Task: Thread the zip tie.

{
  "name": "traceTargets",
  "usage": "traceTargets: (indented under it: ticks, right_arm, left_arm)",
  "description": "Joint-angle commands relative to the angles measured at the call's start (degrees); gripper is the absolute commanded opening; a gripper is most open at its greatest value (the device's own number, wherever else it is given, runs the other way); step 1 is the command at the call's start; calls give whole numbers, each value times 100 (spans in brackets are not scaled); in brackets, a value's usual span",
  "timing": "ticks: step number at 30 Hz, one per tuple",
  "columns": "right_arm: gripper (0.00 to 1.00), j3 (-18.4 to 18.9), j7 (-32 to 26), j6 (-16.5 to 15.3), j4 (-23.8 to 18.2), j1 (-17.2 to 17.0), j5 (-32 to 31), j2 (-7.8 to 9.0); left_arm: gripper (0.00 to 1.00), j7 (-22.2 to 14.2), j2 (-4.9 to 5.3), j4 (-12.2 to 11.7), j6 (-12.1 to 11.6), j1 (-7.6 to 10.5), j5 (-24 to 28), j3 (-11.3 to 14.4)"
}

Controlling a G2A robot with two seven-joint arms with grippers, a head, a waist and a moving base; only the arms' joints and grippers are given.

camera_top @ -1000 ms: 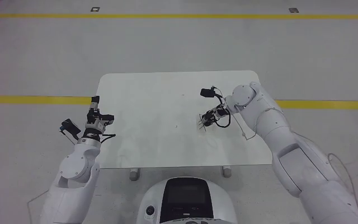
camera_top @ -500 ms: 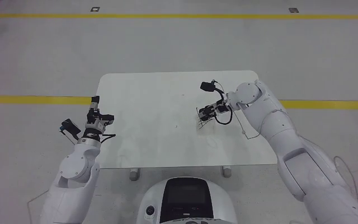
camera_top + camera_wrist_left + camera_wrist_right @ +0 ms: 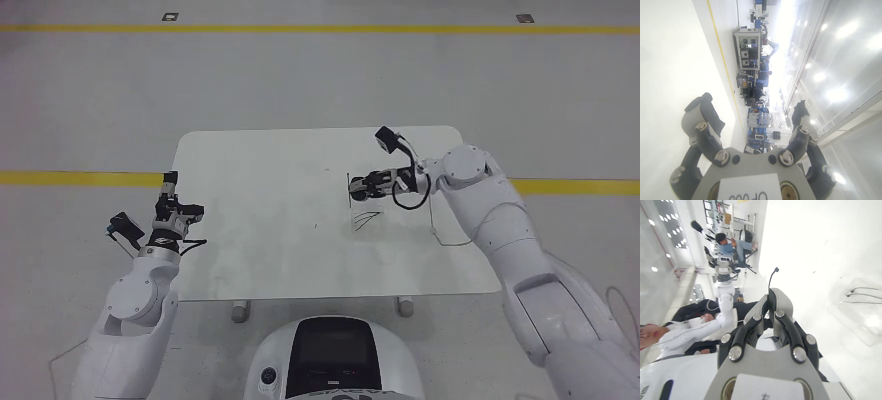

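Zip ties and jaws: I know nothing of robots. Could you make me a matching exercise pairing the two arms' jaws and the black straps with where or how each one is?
Things:
1. left arm's jaws
2. right arm's jaws
3. held zip tie
4. spare zip ties

States:
a. lying in a clear tray on the table
b. closed on a strap
c. wide apart, holding nothing
d. sticking out beyond the jaws, head end free

Pairs: 1-c; 2-b; 3-d; 4-a

Overhead camera down onto table (image 3: 260, 200) — wrist cameras close, level along it
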State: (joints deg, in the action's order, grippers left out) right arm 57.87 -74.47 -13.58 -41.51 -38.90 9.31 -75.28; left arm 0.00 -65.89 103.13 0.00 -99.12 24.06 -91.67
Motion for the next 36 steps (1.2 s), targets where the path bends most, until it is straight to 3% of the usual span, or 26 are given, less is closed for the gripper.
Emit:
traceTargets:
  ticks: [1, 34, 36]
  right_arm:
    - [0, 82, -105, 138, -9, -56, 330, 6]
    - [0, 125, -189, 206, -23, -88, 505, 13]
    - [0, 156, 49, 206, -204, -189, 514, 24]
  left_arm:
    - [100, 0, 0, 0, 0, 0, 0, 0]
    - [100, 0, 0, 0, 0, 0, 0, 0]
    - [100, 0, 0, 0, 0, 0, 0, 0]
